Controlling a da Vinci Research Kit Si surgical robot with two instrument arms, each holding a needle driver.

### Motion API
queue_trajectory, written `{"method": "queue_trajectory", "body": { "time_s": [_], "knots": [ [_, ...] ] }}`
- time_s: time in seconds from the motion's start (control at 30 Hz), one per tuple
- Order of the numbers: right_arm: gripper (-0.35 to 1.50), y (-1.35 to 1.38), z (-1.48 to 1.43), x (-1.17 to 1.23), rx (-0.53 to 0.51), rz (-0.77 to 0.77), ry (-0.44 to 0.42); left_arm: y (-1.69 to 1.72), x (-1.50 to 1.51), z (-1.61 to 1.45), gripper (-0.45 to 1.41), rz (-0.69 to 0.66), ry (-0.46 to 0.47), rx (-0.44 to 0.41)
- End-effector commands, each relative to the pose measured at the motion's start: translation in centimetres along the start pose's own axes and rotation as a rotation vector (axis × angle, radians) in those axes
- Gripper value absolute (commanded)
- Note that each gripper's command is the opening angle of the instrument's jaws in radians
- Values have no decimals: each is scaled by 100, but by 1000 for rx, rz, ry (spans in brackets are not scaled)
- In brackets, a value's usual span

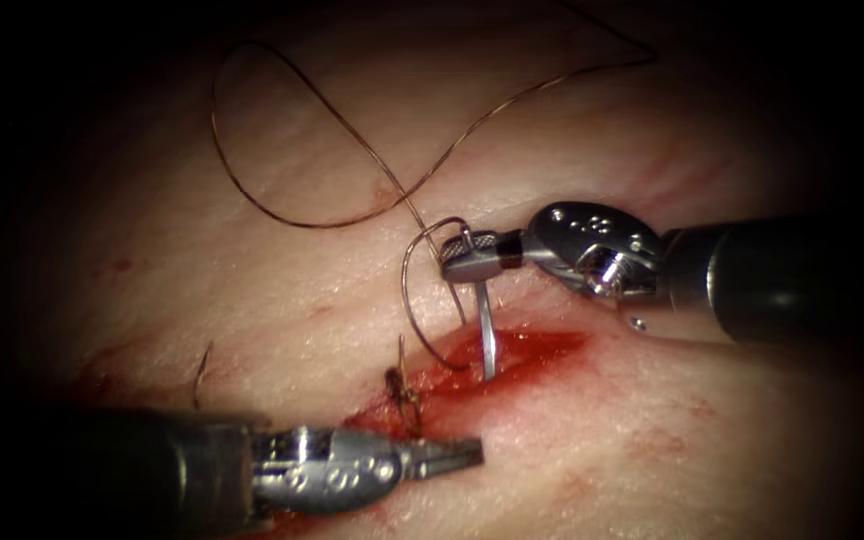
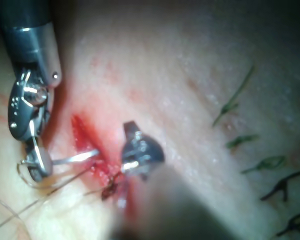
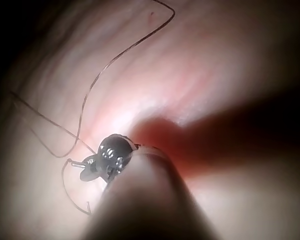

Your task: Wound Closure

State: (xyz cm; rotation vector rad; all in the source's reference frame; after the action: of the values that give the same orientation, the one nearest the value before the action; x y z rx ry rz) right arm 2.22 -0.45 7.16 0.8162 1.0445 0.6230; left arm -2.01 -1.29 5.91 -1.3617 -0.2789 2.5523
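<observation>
Tools, two: the right arm's tool entered from the right with jaws clenched on the needle near its thread end, and the left arm's tool lay at the near edge, jaws closed and holding nothing. Needle, one, curved: it reached down over the far lip of the cut in the tissue, its point end dipping into the red fluid there. Thread, one strand, ran from the needle in a wide loop over the far tissue; knotted stitch, one, sat in the cut just left of the needle.
</observation>
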Motion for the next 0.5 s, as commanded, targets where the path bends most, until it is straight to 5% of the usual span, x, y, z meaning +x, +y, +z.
{"method": "queue_trajectory", "body": {
  "time_s": [0.03, 0.5],
  "knots": [
    [-35, 2, 9, -4, 5, 16, 0, 10, -4, 6, -43, 2, 2, -4],
    [-35, 1, 4, -7, 19, 114, 8, 52, -40, 51, -43, 34, 6, -51]
  ]
}}
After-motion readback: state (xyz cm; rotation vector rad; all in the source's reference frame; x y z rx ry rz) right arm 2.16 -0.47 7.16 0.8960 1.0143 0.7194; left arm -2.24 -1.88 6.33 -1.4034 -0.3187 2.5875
